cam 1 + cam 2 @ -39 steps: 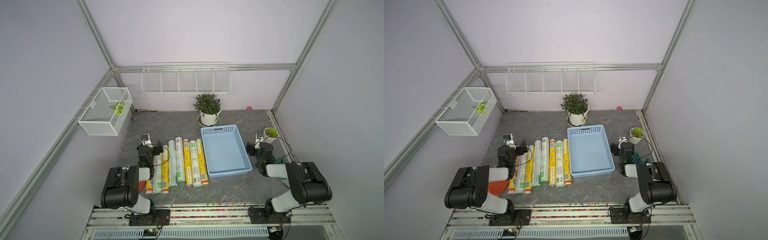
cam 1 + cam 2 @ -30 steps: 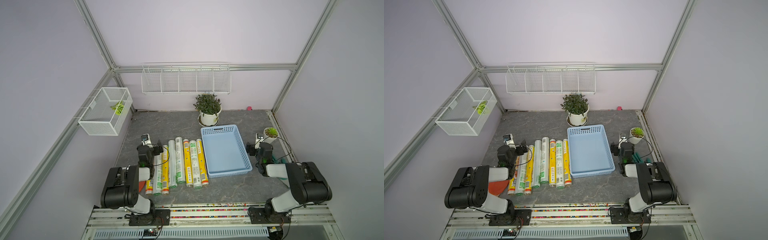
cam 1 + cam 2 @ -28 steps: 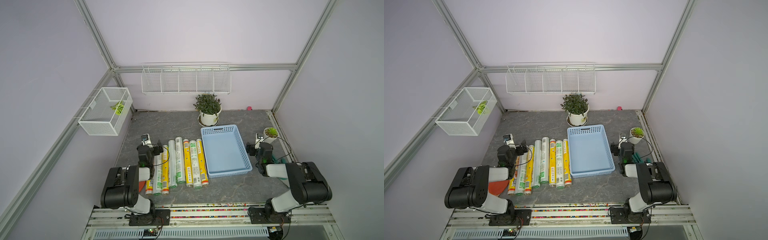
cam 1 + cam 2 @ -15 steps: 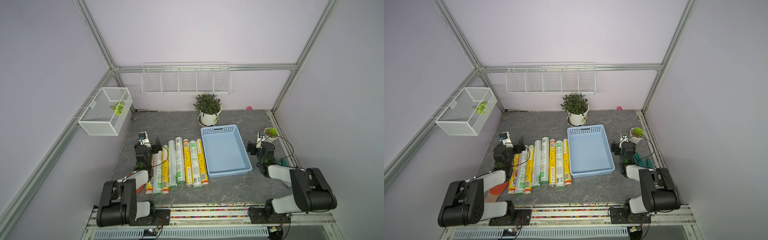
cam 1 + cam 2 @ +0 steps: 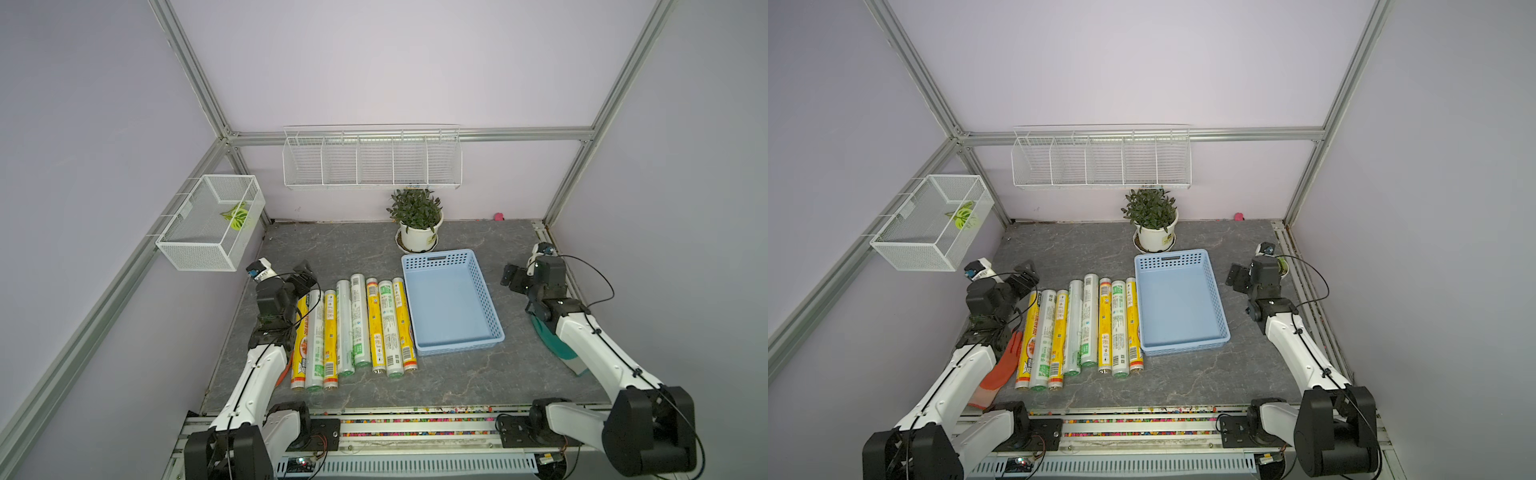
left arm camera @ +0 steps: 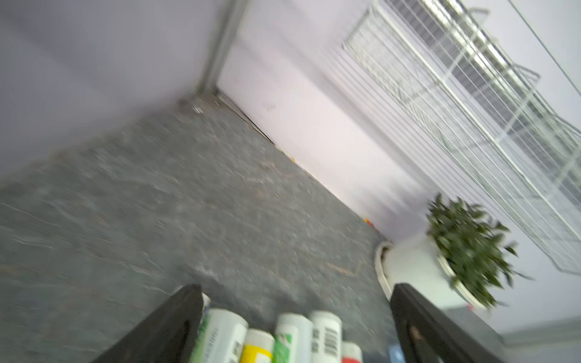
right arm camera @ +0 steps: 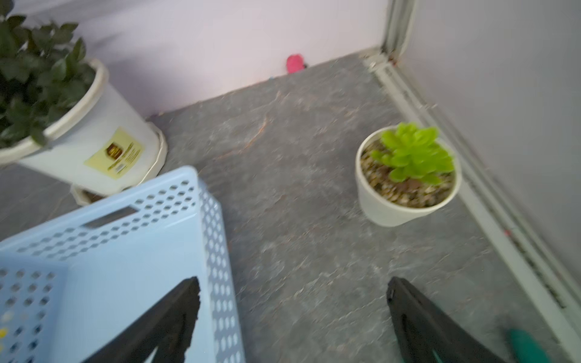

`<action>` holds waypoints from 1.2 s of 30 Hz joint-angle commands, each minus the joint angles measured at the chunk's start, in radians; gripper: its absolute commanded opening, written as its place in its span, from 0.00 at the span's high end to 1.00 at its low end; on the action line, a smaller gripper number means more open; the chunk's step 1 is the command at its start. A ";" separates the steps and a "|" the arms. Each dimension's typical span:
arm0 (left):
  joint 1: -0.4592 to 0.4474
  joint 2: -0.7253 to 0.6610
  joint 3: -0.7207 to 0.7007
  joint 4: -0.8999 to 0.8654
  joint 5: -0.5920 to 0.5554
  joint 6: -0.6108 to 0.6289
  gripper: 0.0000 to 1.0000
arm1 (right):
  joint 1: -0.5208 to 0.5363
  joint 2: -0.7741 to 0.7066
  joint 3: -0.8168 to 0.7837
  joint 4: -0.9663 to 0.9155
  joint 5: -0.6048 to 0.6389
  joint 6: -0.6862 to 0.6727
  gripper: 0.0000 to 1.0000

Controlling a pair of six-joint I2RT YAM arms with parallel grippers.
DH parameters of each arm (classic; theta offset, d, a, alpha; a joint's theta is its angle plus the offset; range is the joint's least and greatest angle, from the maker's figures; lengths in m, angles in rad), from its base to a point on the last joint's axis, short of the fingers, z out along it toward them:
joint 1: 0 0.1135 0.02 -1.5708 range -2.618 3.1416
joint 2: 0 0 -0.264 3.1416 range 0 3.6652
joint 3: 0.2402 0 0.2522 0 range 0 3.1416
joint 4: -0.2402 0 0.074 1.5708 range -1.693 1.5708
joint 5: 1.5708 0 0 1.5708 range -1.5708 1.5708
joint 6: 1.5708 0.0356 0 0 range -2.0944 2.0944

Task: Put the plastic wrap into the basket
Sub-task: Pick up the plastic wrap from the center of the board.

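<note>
Hovering with both pairs of jaws spread wide and nothing between them, I have every roll yet to move. My left gripper (image 5: 304,275) hangs over the far ends of the plastic wrap (image 5: 357,328). The rolls lie in a tight row on the grey tabletop, side against side, just beside the basket (image 5: 441,258), which is bare inside. My right gripper (image 5: 509,281) floats on the basket's other side, near its far corner and apart from it.

The packing worries me most. With the rolls touching, I judge my fingers have no gap to drop into, so they may land on a neighbour, pinch two at once, or set the row rolling.

A grasp this close to one end would let a long roll droop, and its free tip could catch the basket's wall. The basket looks only a little longer than the rolls, so a skewed one might bridge the rim instead of lying flat.

The orange glove (image 5: 1000,370) beside the outermost roll could snag my left arm (the left wrist view is too blurred to judge clearance). On my right, the small succulent pot (image 7: 405,176) stands near enough to be knocked by a careless swing.
</note>
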 commanded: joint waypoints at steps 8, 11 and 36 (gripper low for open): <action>-0.288 0.181 0.241 -0.373 0.249 0.045 0.12 | 0.017 0.052 0.044 -0.163 -0.404 0.094 0.11; -0.378 0.242 0.311 -0.481 0.205 0.037 0.20 | 0.035 0.076 0.082 -0.221 -0.393 0.088 0.14; -0.713 0.668 0.615 -0.733 0.128 -0.161 0.50 | 0.305 0.205 0.178 -0.307 -0.298 0.160 0.25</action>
